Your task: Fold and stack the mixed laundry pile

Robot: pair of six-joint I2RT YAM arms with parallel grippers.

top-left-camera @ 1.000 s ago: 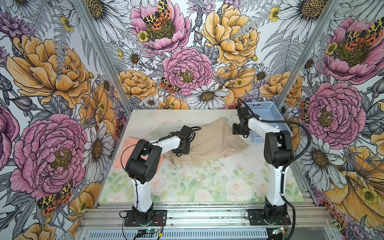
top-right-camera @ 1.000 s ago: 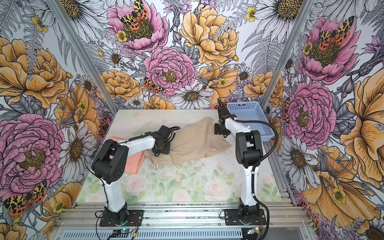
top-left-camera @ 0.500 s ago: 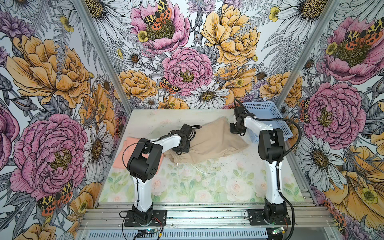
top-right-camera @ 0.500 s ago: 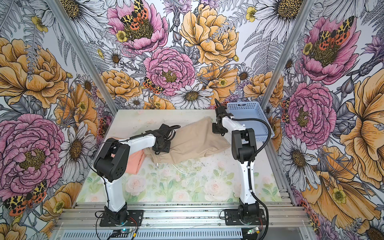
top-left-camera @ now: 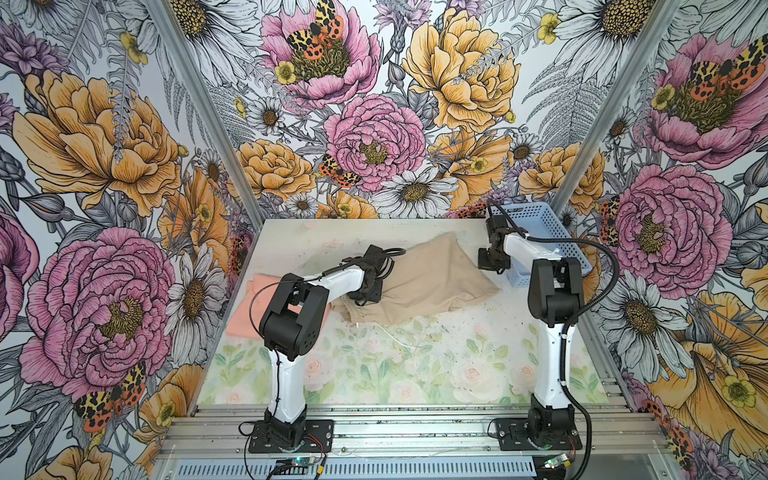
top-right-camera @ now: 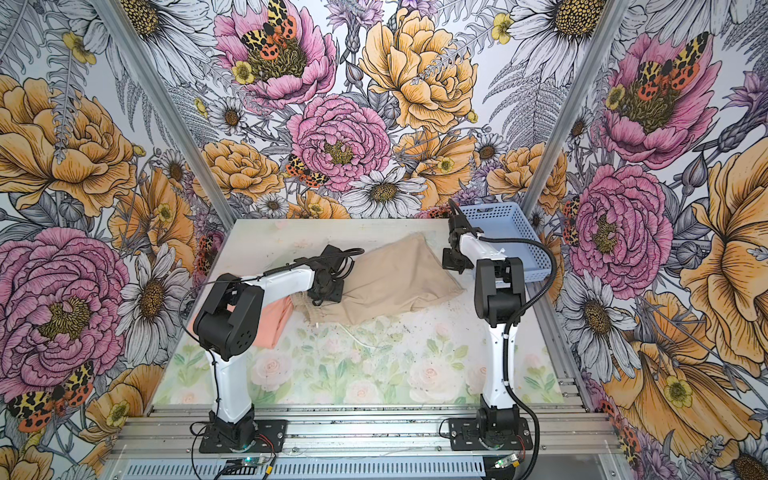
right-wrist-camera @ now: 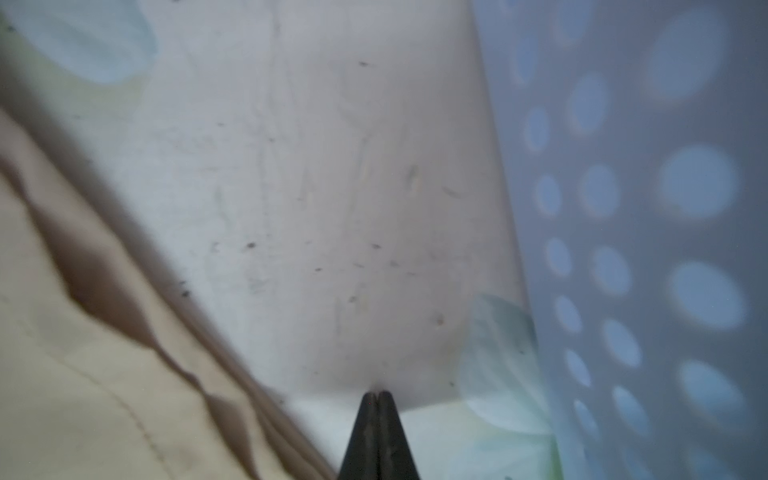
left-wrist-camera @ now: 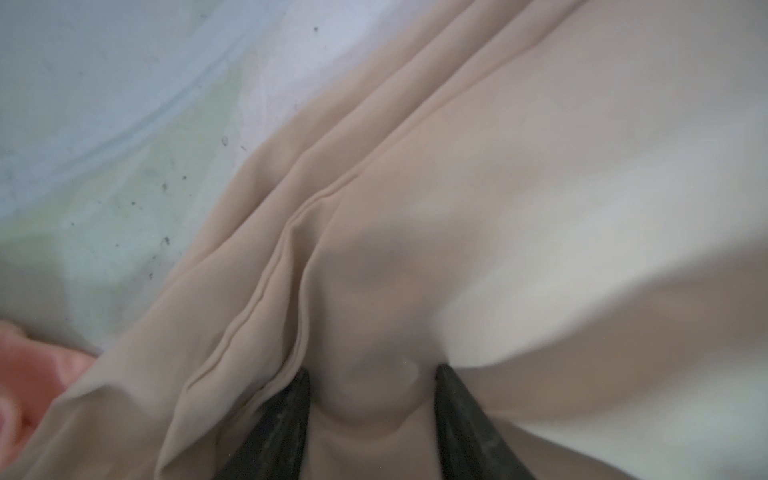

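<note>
Your two arms, both reaching to the far half of the desk.
Your left arm stretches forward and inward, wrist bent down, its gripper [left-wrist-camera: 372,376] low with jaws parted around a bulge of cloth. Your right arm stands upright, forearm angled back, and its gripper [right-wrist-camera: 377,395] points down with jaws pressed together, holding nothing.

This is a staged robot test cell, a lab rig rather than a home. Three walls [top-left-camera: 374,124] printed with oversized peonies, daisies and moths box in the workspace, joined by bare aluminium corner posts [top-left-camera: 199,104]. The surface [top-left-camera: 415,365] wears a pale rose-print covering, speckled with lint. Two white-and-black arms [top-right-camera: 232,316] are bolted on black plates to a slotted aluminium rail [top-left-camera: 415,424] along the near edge, with loose cables and a small lit circuit board [top-left-camera: 297,461] beside the mounts.
</note>
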